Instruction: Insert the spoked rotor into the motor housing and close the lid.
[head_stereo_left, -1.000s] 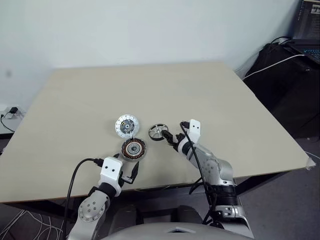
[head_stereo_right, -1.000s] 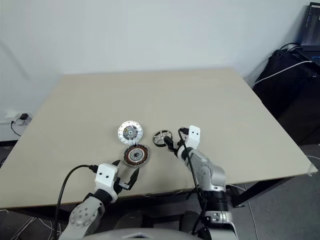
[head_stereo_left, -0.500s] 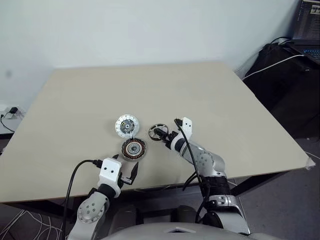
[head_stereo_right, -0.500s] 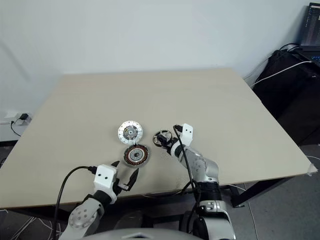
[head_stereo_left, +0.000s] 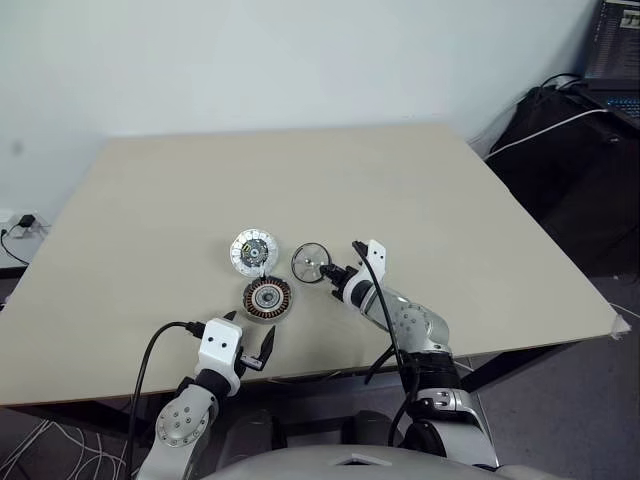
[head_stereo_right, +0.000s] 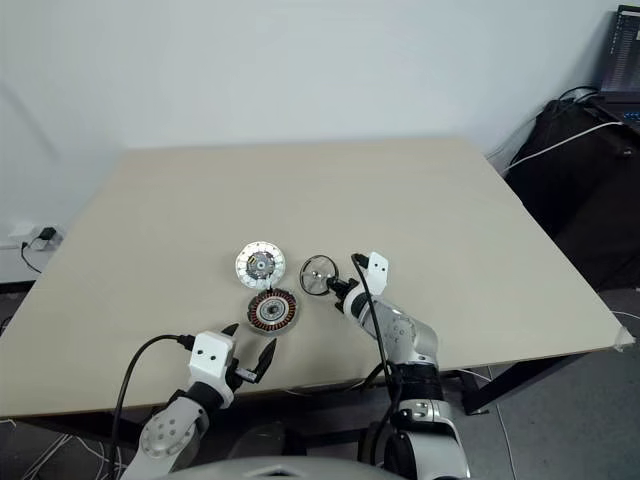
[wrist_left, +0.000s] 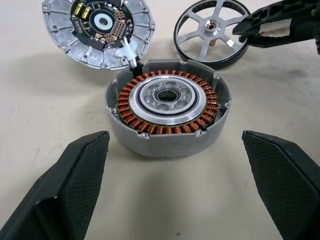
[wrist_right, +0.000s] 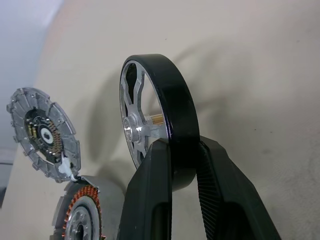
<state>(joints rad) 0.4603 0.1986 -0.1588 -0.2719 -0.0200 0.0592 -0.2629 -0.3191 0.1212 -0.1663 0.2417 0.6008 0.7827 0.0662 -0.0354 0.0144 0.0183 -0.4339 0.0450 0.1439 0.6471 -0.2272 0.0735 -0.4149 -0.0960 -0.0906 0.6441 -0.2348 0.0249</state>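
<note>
The spoked rotor (wrist_right: 160, 105), with its dark rim and silver spokes, is held tilted just off the table. My right gripper (wrist_right: 182, 167) is shut on its rim, one finger on each face. To the rotor's left lies the motor housing (head_stereo_left: 267, 297), a round puck with copper windings (wrist_left: 167, 107) facing up. Its lid (head_stereo_left: 253, 251) lies open and flat beyond it, joined at the edge, with the circuit side up. My left gripper (head_stereo_left: 250, 345) hovers near the table's front edge just short of the housing. It is open and holds nothing.
The housing and lid sit on a beige table (head_stereo_left: 420, 180). A black bag with a white cable (head_stereo_left: 570, 130) and a laptop (head_stereo_left: 615, 50) are past the table's right edge. A wall socket (head_stereo_left: 20, 225) is low on the left.
My right gripper has shut on the rotor's rim. The rotor, which lay flat, is now lifted, tilted and a little further left. The left arm has kept still.
</note>
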